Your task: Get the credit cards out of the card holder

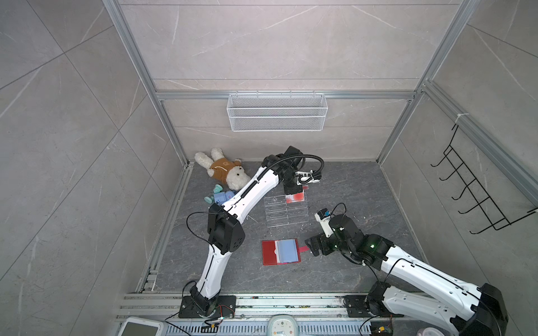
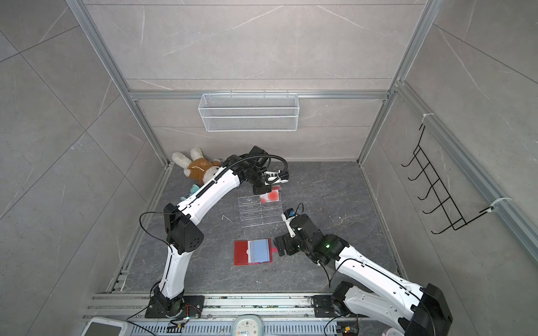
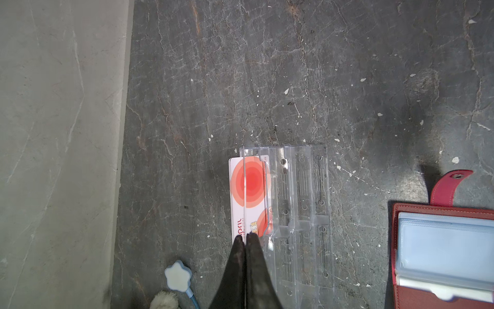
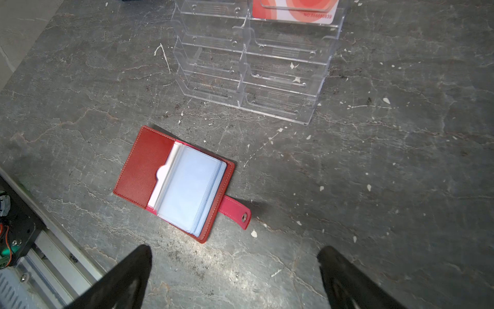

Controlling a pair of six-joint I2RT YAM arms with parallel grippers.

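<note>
The red card holder [image 1: 269,251] [image 2: 241,252] [image 4: 139,166] lies open and flat on the dark table, pale blue sleeves up and snap strap to the right; the left wrist view catches it too [image 3: 427,297]. A credit card [image 3: 251,184] [image 1: 295,198] with a red-orange circle leans in the top tier of the clear acrylic stand [image 1: 286,215] [image 4: 254,69]. My left gripper [image 3: 245,236] [image 1: 292,190] hangs over that tier, shut on a credit card seen edge-on between its fingertips. Right of the strap, my right gripper [image 4: 235,267] [image 1: 310,247] is open and holds nothing.
A plush rabbit [image 1: 222,170] and a small blue toy [image 1: 221,198] lie at the back left, close to the left arm. A star-shaped toy part [image 3: 177,275] sits near the left fingers. A wire basket [image 1: 276,112] hangs on the back wall, black hooks [image 1: 477,189] on the right.
</note>
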